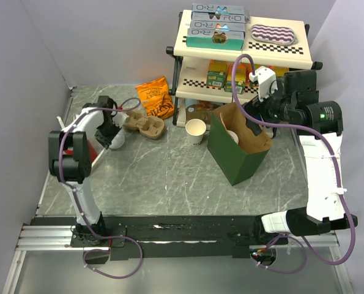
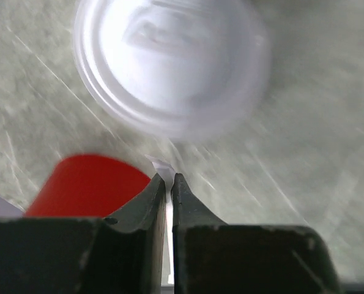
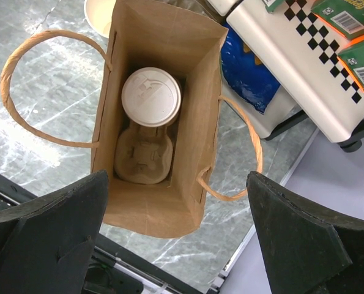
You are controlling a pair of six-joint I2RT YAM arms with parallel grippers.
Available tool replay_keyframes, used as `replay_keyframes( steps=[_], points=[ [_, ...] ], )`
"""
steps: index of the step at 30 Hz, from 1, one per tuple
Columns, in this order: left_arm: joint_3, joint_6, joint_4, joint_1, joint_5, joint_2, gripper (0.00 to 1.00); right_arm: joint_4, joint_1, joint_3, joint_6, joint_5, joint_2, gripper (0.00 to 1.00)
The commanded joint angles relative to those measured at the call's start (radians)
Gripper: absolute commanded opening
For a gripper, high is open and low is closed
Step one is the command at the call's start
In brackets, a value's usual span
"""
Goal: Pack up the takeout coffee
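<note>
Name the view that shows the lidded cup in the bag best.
Right wrist: it looks straight down into the open paper bag, showing the lidded cup from above, in the pulp carrier. Top external catches only a white sliver over the bag's rim. Left wrist misses it.

Veined grey-green table top (image 1: 169, 184), stone-like with a faint gloss. On it, a bag (image 3: 160, 202) of matt brown kraft paper, smooth green on its outer faces, with twisted paper handles (image 3: 22, 116). The takeout coffee (image 3: 151, 97) shows a smooth white plastic lid with a soft sheen. The carrier (image 3: 142, 156) is rough, dull brown moulded pulp. A second white plastic lid (image 2: 169, 61) appears blurred. The left gripper (image 2: 167, 179) and right gripper (image 3: 177, 236) have matt black, plastic-looking fingers (image 2: 139, 214). The orange snack bag (image 1: 155, 97) is shiny and crinkled, and the shelf (image 1: 243, 46) is smooth cream.
</note>
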Motion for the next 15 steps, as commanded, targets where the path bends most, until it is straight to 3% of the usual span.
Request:
replay_keyframes(
  steps=[1, 9, 15],
  points=[
    [0.084, -0.014, -0.176, -0.043, 0.193, -0.192, 0.02, 0.017, -0.006, -0.009, -0.003, 0.016, -0.030, 1.00],
    [0.222, -0.021, -0.328, -0.180, 0.667, -0.354, 0.01, 0.025, -0.007, 0.046, 0.006, 0.045, -0.024, 1.00],
    [0.427, -0.154, -0.120, -0.382, 0.978, -0.436, 0.01, 0.056, -0.012, 0.120, 0.040, 0.068, -0.075, 1.00]
  ],
)
